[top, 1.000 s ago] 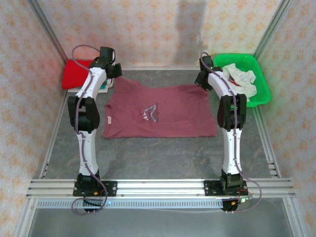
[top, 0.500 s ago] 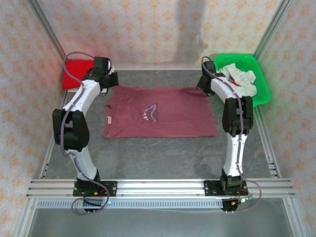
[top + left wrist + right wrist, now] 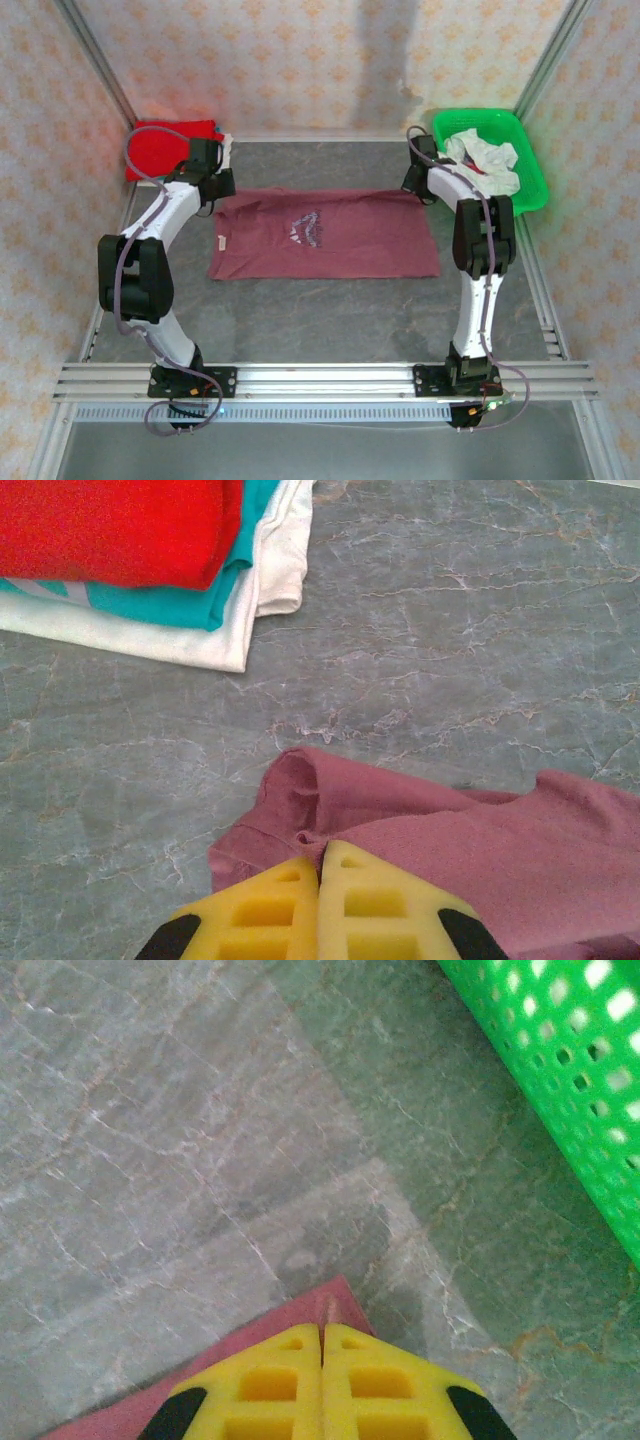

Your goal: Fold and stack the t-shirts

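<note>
Nearest me, the maroon tee (image 3: 330, 240) lies flat across the middle of the table (image 3: 320, 310), print up, near hem loose. Both grippers are pinching at its far edge. The left gripper (image 3: 322, 858) has its jaws shut on a bunched bit of the far-left corner. The right gripper (image 3: 322, 1332) is shut on the far-right corner, with just a tip of cloth poking out past the pads.

What worries me: the right grip looks thin, only a sliver of corner. I reckon it could slip out once I pull toward me, and then the fold goes lopsided. The left side has a wad rather than a clean edge, which might drag a wrinkle in. Also the stack sits near the left gripper and the basket (image 3: 560, 1070) near the right one, so a wide swing could knock either.

Count: two grippers, one maroon tee spread out. Three folded in the stack at far left: red tee (image 3: 110, 525) on top, teal tee (image 3: 205, 600), white tee (image 3: 170, 645) underneath. One basket at far right with pale cloth (image 3: 487, 160) in it, can't tell how many pieces.
</note>
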Tool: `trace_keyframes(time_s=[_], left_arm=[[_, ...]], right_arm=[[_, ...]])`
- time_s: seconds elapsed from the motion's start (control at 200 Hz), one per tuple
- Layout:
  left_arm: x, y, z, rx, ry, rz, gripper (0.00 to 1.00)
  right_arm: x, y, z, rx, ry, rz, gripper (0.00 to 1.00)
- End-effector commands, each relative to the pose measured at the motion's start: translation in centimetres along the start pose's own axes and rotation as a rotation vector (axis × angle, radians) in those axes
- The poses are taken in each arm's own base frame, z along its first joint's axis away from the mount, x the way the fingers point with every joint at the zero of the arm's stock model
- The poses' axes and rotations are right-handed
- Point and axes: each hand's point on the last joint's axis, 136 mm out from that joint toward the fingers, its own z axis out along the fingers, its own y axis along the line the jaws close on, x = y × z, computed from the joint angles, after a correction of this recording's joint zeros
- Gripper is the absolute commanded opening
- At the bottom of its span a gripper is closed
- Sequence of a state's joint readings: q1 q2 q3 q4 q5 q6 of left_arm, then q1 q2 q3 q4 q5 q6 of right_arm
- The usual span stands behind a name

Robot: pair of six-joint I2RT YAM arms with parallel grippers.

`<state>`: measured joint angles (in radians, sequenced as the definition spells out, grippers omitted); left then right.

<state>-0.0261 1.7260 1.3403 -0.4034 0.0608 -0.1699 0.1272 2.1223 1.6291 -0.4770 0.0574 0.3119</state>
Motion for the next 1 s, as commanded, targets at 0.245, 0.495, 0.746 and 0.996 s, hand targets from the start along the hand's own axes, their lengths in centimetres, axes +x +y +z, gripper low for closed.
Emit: trace_keyframes(time_s=[0.245, 0.495, 0.746, 0.996], left_arm=[[0.8, 1.8, -1.9, -0.077, -0.024, -0.018, 0.0], [2.4, 2.4, -1.2, -0.107, 0.018, -0.013, 0.0], [3.6, 2.9, -1.3, -0.126, 0.036, -0.016, 0.0], [6.1, 3.3, -3.4, -0.106, 0.049, -0.048, 0.38]], right_arm=[[-1.5, -1.7, -3.6, 0.005, -0.098, 0.013, 0.0], [0.0, -2.3, -4.0, -0.004, -0.079, 0.022, 0.0], [1.8, -2.5, -5.6, -0.061, -0.041, 0.042, 0.11], [5.6, -4.8, -9.8, -0.1, -0.003, 0.062, 0.35]])
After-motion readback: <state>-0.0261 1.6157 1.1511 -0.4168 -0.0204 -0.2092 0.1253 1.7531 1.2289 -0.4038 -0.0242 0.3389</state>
